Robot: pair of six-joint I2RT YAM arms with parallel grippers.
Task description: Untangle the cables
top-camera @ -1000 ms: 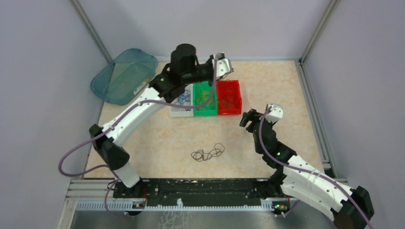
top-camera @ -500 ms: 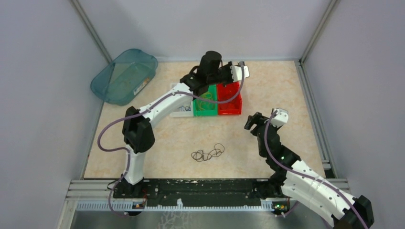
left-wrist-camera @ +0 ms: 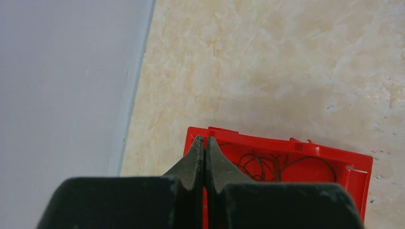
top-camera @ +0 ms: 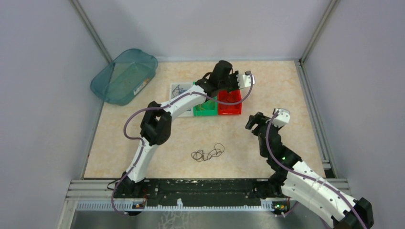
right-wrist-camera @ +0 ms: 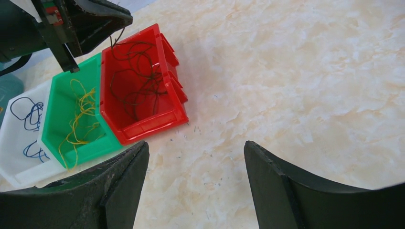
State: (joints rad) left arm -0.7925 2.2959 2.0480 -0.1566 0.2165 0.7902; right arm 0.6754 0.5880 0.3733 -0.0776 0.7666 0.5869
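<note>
A tangle of dark cables (top-camera: 207, 153) lies on the table in front of the bins. More dark strands lie in the red bin (top-camera: 229, 109), as the right wrist view (right-wrist-camera: 138, 81) and the left wrist view (left-wrist-camera: 267, 164) show. Yellow strands (right-wrist-camera: 79, 119) lie in the green bin (right-wrist-camera: 47, 138), and blue strands (right-wrist-camera: 28, 114) in the white bin (right-wrist-camera: 14, 167). My left gripper (top-camera: 232, 85) is shut above the red bin's far corner (left-wrist-camera: 205, 138). A thin dark strand (right-wrist-camera: 116, 37) hangs from its tip (right-wrist-camera: 128, 20) into the bin. My right gripper (top-camera: 253, 121) is open and empty above bare table (right-wrist-camera: 196, 157), to the right of the bins.
A teal plastic tub (top-camera: 125, 76) leans at the back left corner. The three bins stand side by side at the back middle. Grey walls and metal rails close in the table on three sides.
My left arm has come down over the red bin. My right gripper has drifted slightly right. The tangle on the table has not moved.
</note>
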